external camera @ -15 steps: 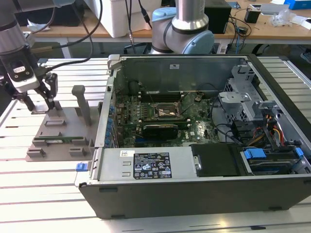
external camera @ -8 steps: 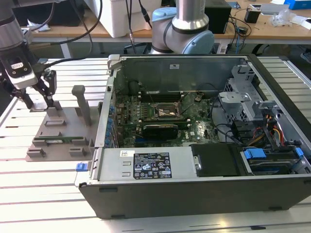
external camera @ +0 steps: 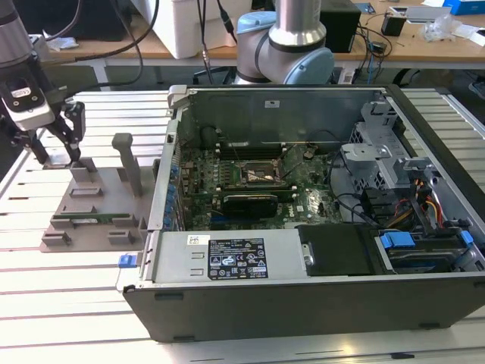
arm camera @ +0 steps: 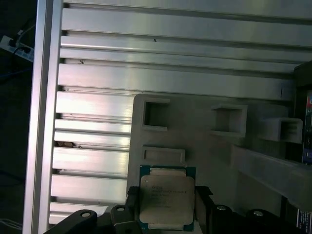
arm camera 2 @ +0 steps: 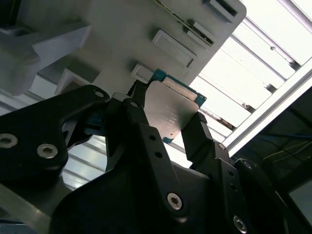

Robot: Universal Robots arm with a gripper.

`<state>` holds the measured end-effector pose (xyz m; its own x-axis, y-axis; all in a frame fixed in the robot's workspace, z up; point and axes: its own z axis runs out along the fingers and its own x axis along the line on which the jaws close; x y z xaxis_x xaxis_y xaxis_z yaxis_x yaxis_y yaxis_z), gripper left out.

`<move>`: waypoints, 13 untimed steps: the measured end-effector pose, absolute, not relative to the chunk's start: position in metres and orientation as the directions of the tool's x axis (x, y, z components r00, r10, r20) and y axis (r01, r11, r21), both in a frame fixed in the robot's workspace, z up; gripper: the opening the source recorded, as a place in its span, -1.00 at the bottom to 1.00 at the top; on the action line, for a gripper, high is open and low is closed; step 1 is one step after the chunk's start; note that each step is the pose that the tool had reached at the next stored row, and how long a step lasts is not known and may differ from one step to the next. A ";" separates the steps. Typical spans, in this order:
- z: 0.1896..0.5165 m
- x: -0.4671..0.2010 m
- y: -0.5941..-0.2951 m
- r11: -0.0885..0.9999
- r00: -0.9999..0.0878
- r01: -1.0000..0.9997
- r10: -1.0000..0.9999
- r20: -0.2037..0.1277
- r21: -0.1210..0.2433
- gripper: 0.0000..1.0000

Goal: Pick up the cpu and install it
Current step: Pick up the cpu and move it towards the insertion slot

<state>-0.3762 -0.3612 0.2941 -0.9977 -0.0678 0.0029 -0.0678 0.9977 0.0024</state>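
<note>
An open computer case (external camera: 318,303) lies on the slatted aluminium table (external camera: 61,303), its green motherboard (external camera: 198,178) bare to see. In the exterior view, at nine o'clock from the case, sits a grey holder plate (external camera: 98,201) with an upright post (external camera: 127,159). At twelve o'clock stands a wooden desk (external camera: 144,47).

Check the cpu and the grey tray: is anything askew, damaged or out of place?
Nothing stands out. The cpu looks level and square to the grey tray. The gripper holds it evenly by two opposite edges, and no damage is visible.
</note>
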 end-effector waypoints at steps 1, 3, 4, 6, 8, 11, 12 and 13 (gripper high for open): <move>0.296 -0.376 -0.361 0.998 -0.998 -0.068 -0.068 0.003 0.002 0.08; 0.301 -0.376 -0.361 0.998 -0.998 -0.068 -0.068 0.003 0.002 0.08; 0.302 -0.376 -0.361 0.998 -0.998 -0.068 -0.068 0.003 0.002 0.08; 0.304 -0.376 -0.361 0.998 -0.998 -0.068 -0.068 0.003 0.002 0.08; 0.308 -0.376 -0.361 0.998 -0.998 -0.068 -0.068 0.003 0.002 0.08; 0.314 -0.376 -0.361 0.998 -0.998 -0.068 -0.068 0.003 0.002 0.08; 0.317 -0.376 -0.361 0.998 -0.998 -0.068 -0.068 0.003 0.002 0.08; 0.321 -0.376 -0.361 0.998 -0.998 -0.068 -0.068 0.003 0.002 0.08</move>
